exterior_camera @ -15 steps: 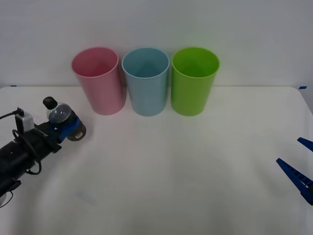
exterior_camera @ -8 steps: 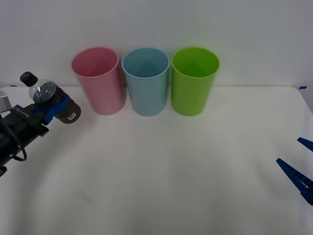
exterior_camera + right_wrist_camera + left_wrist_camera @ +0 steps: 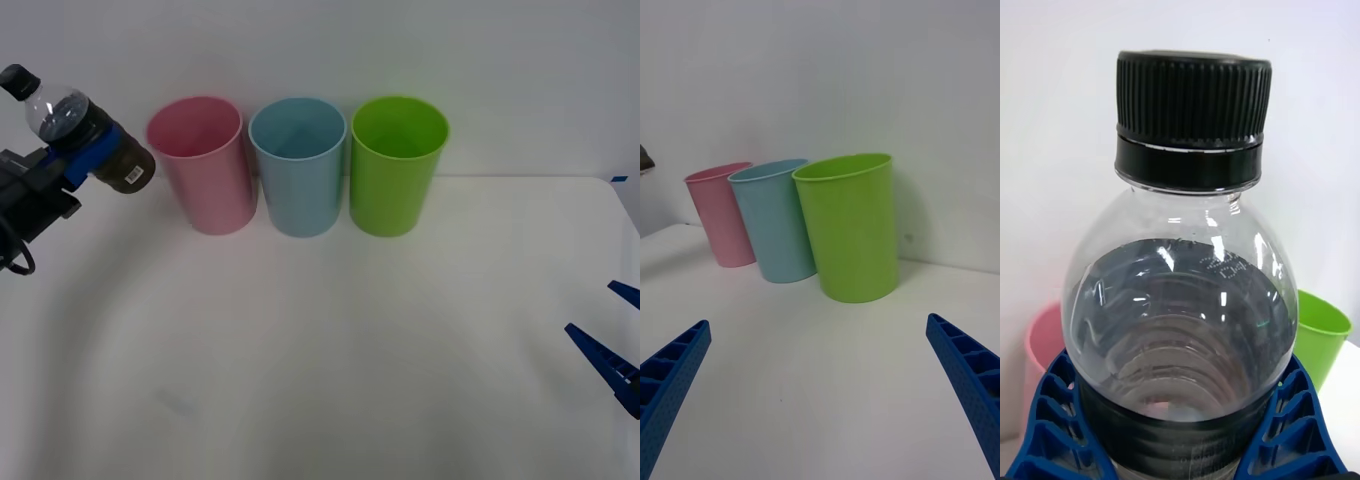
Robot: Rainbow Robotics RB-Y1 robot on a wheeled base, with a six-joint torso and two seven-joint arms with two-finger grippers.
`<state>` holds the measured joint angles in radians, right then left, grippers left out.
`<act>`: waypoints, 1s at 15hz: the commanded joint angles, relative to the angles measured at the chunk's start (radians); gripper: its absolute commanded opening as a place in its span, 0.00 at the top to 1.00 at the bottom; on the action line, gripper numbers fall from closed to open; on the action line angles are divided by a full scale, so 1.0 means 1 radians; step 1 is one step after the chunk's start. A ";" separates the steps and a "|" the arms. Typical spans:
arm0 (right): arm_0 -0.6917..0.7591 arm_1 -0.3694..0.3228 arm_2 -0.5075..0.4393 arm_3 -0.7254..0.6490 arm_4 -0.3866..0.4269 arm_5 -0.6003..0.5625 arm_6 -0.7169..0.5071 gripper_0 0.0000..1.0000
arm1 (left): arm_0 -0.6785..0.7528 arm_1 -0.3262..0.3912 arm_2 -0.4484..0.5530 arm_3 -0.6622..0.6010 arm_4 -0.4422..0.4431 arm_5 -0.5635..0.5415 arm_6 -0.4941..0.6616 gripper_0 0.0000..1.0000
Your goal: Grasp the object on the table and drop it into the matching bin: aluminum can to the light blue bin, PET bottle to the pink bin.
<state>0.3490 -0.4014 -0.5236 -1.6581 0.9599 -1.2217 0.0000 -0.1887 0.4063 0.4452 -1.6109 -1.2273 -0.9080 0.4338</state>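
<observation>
Left jaws: we see the left gripper [image 3: 82,152] pinching the PET bottle [image 3: 85,140] round its middle — its blue ribbed fingers [image 3: 1052,420] hug both sides of the body in the left wrist view

PET bottle: we find it held in the air at the far left, tilted, with its black cap [image 3: 18,80] up and to the left and its dark lower body pointing toward the pink bin [image 3: 200,165]; it is beside that bin, not over its mouth

Right jaws: the right gripper [image 3: 820,390] is held in the air at the right edge of the front view, its blue fingers spread wide with nothing between them

Bins: we count three upright in a row at the far side of the tabletop — the pink bin on the left, the light blue bin [image 3: 297,165] in the middle, a green bin [image 3: 397,165] on the right, each just beside the next

Behind: a plain white wall [image 3: 400,50]
</observation>
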 commanded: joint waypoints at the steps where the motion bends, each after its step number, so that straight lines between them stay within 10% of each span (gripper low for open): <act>1: 0.000 0.000 0.000 0.000 0.000 0.000 0.000 0.00 | -0.047 0.005 0.000 0.002 -0.051 0.037 0.026 1.00; 15: 0.000 0.000 0.000 0.000 0.000 0.000 0.000 0.00 | -0.411 0.003 -0.048 0.310 -0.334 0.100 0.071 1.00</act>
<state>0.3491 -0.4014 -0.5236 -1.6580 0.9599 -1.2217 0.0000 -0.5808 0.4100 0.3988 -1.3195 -1.5483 -0.8102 0.5049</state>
